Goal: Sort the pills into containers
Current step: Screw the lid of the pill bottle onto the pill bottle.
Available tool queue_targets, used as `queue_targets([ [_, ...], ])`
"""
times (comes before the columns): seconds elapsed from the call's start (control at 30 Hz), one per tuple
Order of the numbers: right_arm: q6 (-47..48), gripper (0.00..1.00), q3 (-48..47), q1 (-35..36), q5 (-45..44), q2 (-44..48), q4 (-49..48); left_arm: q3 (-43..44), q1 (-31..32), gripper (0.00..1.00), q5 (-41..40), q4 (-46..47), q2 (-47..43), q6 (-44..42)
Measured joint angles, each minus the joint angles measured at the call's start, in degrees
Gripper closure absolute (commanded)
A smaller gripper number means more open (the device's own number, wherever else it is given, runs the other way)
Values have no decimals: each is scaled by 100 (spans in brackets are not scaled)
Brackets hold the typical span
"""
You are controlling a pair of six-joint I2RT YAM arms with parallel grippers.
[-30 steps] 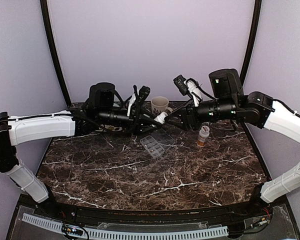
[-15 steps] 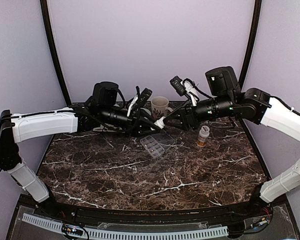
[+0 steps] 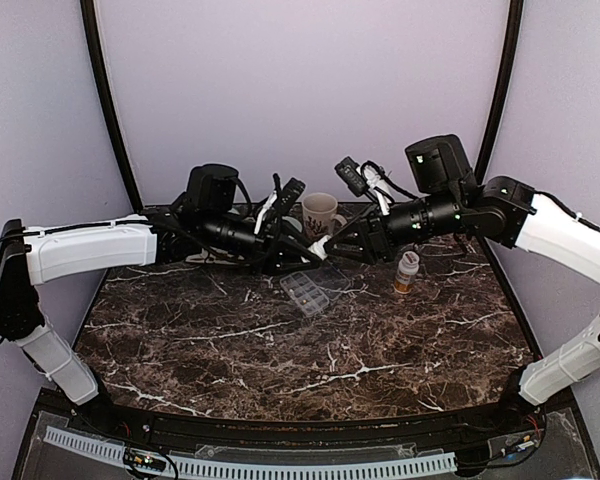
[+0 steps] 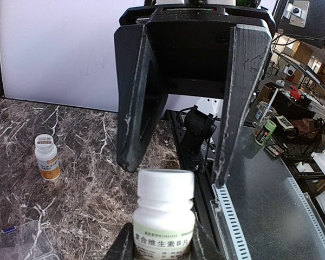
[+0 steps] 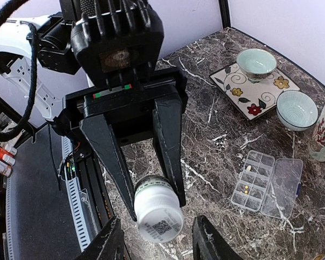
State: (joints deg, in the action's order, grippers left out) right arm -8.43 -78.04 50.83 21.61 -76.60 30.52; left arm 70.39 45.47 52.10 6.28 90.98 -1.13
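Observation:
A white pill bottle [image 3: 320, 242] with a green label hangs in the air between both arms, above the table's back middle. My left gripper [image 3: 302, 252] is shut on its body [image 4: 163, 227], cap pointing away. My right gripper [image 3: 336, 245] is open, and its fingers [image 4: 134, 108] flank the cap without touching. In the right wrist view the bottle's cap sits between the fingertips of my open right gripper [image 5: 161, 241]. The clear organiser box [image 3: 305, 292] lies open below them, and a few small pills show in its compartments [image 5: 253, 181].
An amber pill bottle [image 3: 407, 271] with a white cap stands right of the box, seen also in the left wrist view [image 4: 47, 158]. A mug [image 3: 320, 212] stands at the back. Two pale green bowls [image 5: 256, 62] [image 5: 297, 110] and a flowered plate [image 5: 233, 86] lie left of it.
My right arm has reached left and its open fingers have come around the bottle's cap. The left gripper has kept hold of the bottle and shifted slightly.

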Motion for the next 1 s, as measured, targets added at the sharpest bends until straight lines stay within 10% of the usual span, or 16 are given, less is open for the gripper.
queue_targets([
  [1.0, -254, 97, -107, -74, 225, -293, 70, 90, -22, 100, -98, -219, 96, -175],
])
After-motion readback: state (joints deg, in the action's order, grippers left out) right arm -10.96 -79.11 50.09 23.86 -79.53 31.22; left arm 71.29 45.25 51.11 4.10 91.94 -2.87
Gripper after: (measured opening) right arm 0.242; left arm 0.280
